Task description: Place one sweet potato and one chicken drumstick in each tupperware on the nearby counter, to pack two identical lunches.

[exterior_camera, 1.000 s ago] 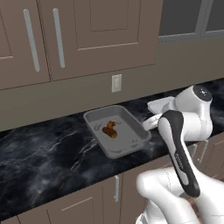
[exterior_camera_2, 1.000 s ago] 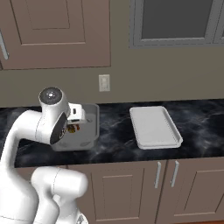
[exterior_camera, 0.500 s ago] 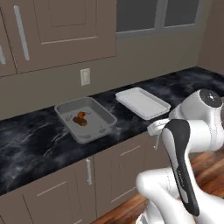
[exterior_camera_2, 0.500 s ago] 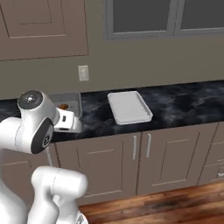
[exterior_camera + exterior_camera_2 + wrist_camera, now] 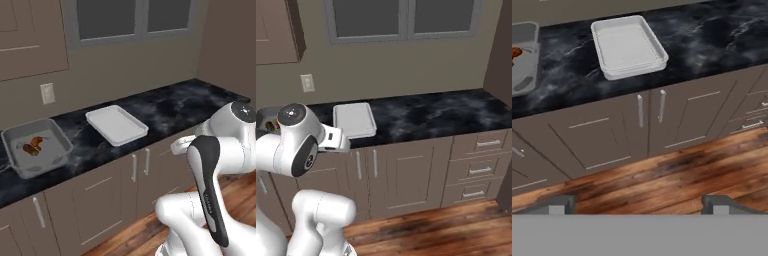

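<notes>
— What is the left base view showing?
— A deep grey plastic tub [image 5: 37, 146] is sitting on the black marble-look counter [image 5: 165, 107], holding brownish food [image 5: 31, 145]; a shallow whitish tray [image 5: 116, 124] is lying near it, apart.

— And the right base view?
— The tray [image 5: 354, 119] is resting behind the white arm.

— The hand view?
— The gripper [image 5: 639, 202] is hanging wide open, gripping nothing, over the wooden floor [image 5: 677, 170] below the taupe-brown cabinets [image 5: 637, 130].

Lighting is even and diffuse, moderately bright, with no visible source. The counter [image 5: 165, 107] carries soft pale sheen at 12 o'clock in the hand view. Faint shadows sit under the white tray [image 5: 628, 46] and counter overhang. All views are low-resolution and slightly soft. Edge distortion is negligible.
</notes>
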Robot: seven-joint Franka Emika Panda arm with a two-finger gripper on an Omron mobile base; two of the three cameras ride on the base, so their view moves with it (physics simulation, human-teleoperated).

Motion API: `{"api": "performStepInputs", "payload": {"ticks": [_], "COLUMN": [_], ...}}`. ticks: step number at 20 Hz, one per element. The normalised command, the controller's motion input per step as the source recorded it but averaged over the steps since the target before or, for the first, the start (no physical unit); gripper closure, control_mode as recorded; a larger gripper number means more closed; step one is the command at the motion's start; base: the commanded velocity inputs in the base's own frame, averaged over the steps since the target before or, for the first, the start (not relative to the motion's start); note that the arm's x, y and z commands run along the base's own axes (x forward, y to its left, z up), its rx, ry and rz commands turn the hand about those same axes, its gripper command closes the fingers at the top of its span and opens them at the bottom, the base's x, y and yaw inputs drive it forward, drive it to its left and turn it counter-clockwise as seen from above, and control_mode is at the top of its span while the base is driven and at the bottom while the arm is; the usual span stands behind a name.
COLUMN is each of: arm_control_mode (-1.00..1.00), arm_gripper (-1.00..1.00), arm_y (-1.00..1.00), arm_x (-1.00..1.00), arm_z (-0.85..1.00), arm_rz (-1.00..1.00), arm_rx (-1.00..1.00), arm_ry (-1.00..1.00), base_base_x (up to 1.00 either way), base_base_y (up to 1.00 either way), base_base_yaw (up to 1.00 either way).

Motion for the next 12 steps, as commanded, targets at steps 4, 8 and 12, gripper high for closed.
{"api": "performStepInputs", "payload": {"ticks": [4,8,12], "arm_control_mode": [1.0,1.0,1.0], "arm_gripper": [-1.0,-1.0,-1.0], "arm_y": [0.0,0.0,0.0], "arm_x": [0.0,0.0,0.0], "arm_z": [0.0,0.0,0.0], "arm_rz": [0.0,0.0,0.0], "arm_rx": [0.0,0.0,0.0], "arm_ry": [0.0,0.0,0.0], "base_base_x": [0.42,0.16,0.29], "base_base_y": [-1.0,-1.0,-1.0], "base_base_yaw": [-0.03,-0.29,-0.38]}}
